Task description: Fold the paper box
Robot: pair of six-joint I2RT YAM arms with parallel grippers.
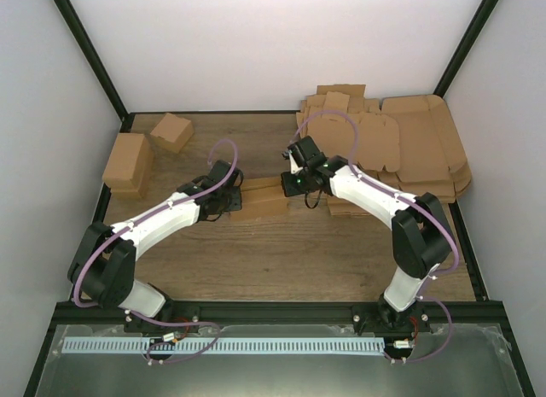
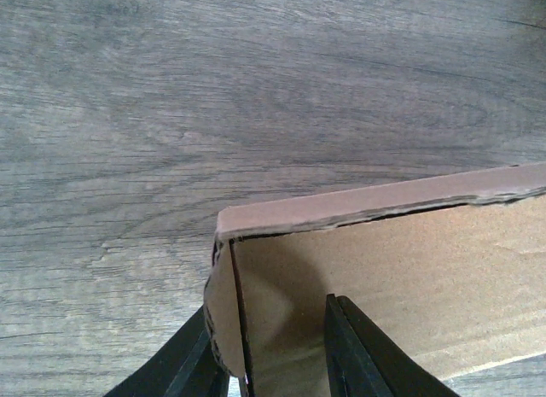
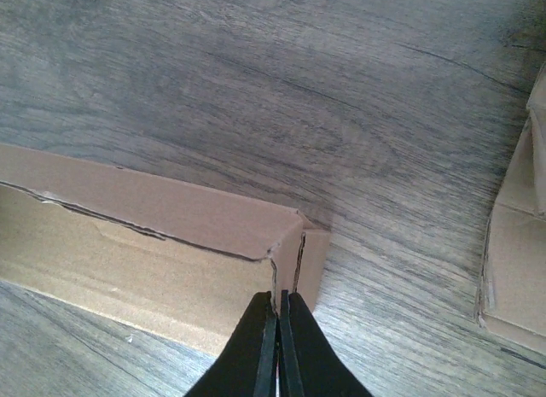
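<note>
Top external view: the paper box [image 1: 260, 201] sits mid-tabletop [image 1: 281, 260], its walls half raised. The right pincer [image 3: 278, 346] nips one end wall nearly closed. The left pincer [image 2: 271, 363] straddles the other, slightly open. Next, I'd guess, the ends get tucked in. There's bare wood nearby, and stacked sheets [image 1: 418, 149] crowd the right.

Sheet heap [image 1: 409, 149] far right; small carton [image 1: 171, 131] far left.

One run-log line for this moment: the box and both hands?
paper box: partly folded, walls up | left hand: open, straddling one end wall | right hand: pinched shut on opposite end corner
</note>
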